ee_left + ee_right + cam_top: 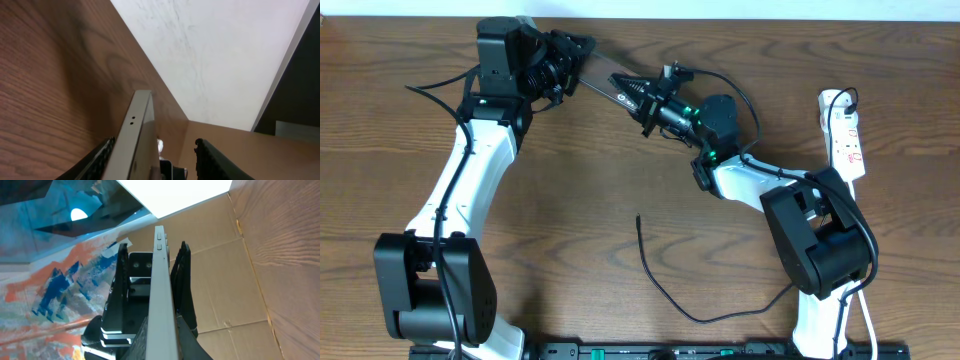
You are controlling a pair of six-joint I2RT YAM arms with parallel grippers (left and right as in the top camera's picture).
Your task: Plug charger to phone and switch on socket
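Overhead: clamping phone (605,82) aloft in right claw (642,100), loosely straddling it with open left claw (575,62), probably readying it for charger (640,240).

Seen from above, the light is soft and even across the brown counter (570,200), with no hot spots. The arms throw only faint, fuzzy shadows and the picture is sharp. The white socket (844,135) is nearly washed out, and small green lamps (695,112) glow.

In the left wrist view the pale wall (215,50) keeps its faint marks and a soft shadow lies on the wood. The phone (137,135), close to the lens, looks soft.

The right wrist view has a burnt-out white patch on top and a blue cast at left. The phone's edge blurs toward the bottom.
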